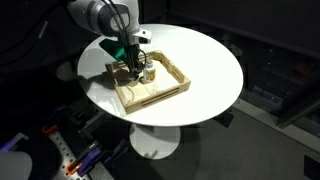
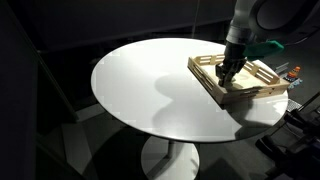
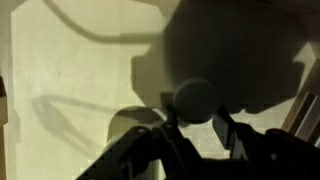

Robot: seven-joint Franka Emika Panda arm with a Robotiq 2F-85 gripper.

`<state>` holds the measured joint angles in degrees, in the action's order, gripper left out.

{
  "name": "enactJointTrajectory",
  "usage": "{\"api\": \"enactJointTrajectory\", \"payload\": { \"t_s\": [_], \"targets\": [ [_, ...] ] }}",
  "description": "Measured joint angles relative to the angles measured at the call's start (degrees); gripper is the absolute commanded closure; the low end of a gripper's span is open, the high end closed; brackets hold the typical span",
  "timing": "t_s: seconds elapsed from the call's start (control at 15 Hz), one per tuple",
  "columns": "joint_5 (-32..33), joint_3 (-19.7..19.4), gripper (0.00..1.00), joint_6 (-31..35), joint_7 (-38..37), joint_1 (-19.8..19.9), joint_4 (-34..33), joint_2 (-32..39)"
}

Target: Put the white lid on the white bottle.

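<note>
My gripper point(image 1: 133, 66) reaches down into the wooden tray point(image 1: 152, 98) on the round white table; it also shows in the other exterior view point(image 2: 228, 72). In the wrist view the two fingers point(image 3: 197, 122) sit against both sides of a small round cap, the white lid point(image 3: 195, 100), which looks dark in the arm's shadow. The white bottle point(image 1: 147, 70) with its orange-brown band stands upright in the tray, right beside the gripper. The bottle's cap shows in the wrist view.
The tray point(image 2: 240, 100) lies near the table's edge, its raised rim around the gripper. The white table top point(image 2: 150, 80) spreads wide on the tray's other side. Dark equipment and cables stand around the table's pedestal.
</note>
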<state>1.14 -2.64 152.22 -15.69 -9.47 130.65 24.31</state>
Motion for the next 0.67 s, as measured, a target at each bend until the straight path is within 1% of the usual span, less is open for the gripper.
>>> {"api": "enactJointTrajectory", "payload": {
  "t_s": [0.33,0.67],
  "targets": [
    [-0.01,0.03,0.84,-0.94,0.00,0.03,-0.05,-3.25],
    [-0.01,0.29,0.84,-5.22,0.01,0.38,-0.40,-8.95]
  ]
}}
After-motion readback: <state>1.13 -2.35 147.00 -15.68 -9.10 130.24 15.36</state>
